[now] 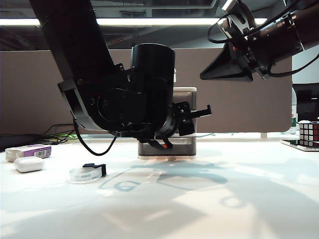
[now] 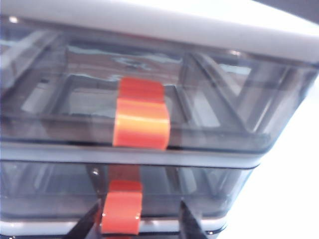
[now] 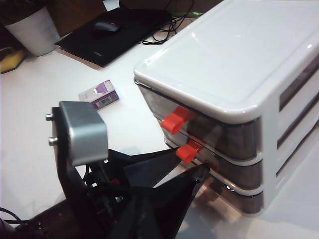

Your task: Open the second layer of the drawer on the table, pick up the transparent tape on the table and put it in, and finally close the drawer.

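Three views, all sharing drawer (image 3: 224,99)

1. A purple-and-white box (image 1: 34,150) lies at the far left of the exterior view.
2. A white rounded case (image 1: 29,164) sits just in front of that box.
3. A Rubik's cube (image 1: 308,133) stands at the right edge.
4. A black mouse pad, a computer mouse (image 3: 106,26) on it, shows at the upper left of the right wrist view.
5. A white pot (image 3: 32,27) stands at that view's upper-left corner.
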Action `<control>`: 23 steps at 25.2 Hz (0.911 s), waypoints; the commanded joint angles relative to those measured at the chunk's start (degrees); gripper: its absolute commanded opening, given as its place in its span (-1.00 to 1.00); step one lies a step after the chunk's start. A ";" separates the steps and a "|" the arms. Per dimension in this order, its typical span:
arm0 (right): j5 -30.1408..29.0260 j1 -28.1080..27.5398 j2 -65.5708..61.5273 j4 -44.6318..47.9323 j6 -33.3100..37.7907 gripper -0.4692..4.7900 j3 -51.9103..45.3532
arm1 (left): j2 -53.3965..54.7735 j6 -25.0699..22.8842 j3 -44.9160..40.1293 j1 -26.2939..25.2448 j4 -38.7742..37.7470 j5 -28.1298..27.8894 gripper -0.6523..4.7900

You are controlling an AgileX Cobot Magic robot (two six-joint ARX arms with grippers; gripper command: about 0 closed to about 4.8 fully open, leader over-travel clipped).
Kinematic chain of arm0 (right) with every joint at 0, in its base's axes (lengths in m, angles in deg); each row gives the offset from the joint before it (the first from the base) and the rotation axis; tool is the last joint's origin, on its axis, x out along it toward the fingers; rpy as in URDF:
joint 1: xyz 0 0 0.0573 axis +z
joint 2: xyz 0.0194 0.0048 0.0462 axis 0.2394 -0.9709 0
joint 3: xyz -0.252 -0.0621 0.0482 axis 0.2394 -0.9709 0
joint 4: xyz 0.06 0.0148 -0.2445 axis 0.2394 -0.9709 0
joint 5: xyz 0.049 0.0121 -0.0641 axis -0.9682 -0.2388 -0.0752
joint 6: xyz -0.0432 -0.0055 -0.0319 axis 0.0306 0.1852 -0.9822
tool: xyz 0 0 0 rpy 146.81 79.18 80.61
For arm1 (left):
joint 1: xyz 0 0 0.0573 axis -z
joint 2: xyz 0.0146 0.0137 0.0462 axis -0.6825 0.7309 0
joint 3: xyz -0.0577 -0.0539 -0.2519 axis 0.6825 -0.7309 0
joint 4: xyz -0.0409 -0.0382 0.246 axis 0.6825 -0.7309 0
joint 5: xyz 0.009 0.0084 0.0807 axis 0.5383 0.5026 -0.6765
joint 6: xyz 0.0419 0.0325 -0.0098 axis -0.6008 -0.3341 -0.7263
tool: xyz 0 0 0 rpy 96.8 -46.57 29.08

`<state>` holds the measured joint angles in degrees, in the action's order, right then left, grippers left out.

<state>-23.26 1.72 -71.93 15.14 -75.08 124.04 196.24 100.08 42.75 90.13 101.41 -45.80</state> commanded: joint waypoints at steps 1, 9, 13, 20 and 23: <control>-0.20 0.09 0.13 0.04 -0.92 -0.84 0.24 | -0.24 -1.42 -0.11 0.02 -0.28 -2.75 -0.09; -0.17 0.09 0.13 0.07 -0.92 -0.84 0.24 | -0.24 -2.58 -0.11 0.00 0.76 -2.71 -0.12; -0.17 0.09 0.13 0.07 -0.92 -0.84 0.24 | -0.24 -2.60 -0.11 -0.02 1.16 -2.73 -0.14; -0.17 0.09 0.13 0.07 -0.92 -0.84 0.24 | -0.24 -2.60 -0.11 -0.02 1.20 -2.71 -0.37; -0.07 0.09 0.13 0.07 -0.92 -0.84 0.24 | -0.24 -2.60 -0.11 -0.02 1.20 -2.69 -0.72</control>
<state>-23.28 1.72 -71.95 14.66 -75.76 124.04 196.24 97.74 42.54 90.17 102.13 -48.35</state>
